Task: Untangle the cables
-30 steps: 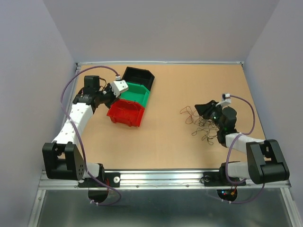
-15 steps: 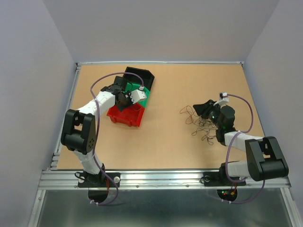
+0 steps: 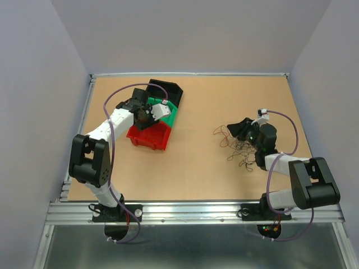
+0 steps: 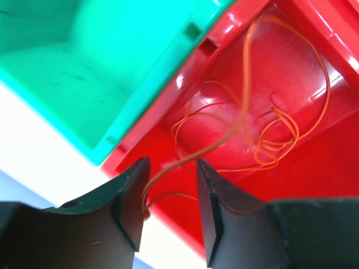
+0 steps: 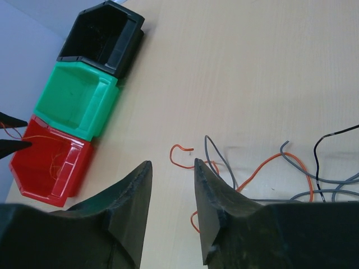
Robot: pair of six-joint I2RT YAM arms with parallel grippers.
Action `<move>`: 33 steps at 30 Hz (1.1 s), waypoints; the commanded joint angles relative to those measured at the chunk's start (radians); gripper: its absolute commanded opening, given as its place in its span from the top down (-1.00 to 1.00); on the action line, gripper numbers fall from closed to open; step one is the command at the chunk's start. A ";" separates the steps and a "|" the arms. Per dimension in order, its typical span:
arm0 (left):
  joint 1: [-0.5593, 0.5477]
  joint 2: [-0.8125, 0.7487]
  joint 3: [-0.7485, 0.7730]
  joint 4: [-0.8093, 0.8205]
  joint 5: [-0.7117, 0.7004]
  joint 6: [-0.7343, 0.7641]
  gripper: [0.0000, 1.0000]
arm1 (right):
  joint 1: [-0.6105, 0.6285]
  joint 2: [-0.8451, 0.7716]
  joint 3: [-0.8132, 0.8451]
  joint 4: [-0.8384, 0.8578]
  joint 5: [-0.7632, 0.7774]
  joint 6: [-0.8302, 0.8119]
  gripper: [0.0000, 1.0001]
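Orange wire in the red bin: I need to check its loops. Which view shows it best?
Left wrist: the thin orange wire fills the frame, coiled inside the red plastic bin. Right wrist shows only faint strands there; from the top it is too small to see.

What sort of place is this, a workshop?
Probably a robotics lab test cell: a left arm and right arm bolted at the edge of a table boxed in by plain walls, with coloured bins and loose thin cables laid out.
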 commanded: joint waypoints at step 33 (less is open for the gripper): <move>0.212 -0.340 -0.165 0.468 0.400 -0.472 -0.61 | 0.389 0.350 0.501 -0.028 -0.108 -0.243 -0.36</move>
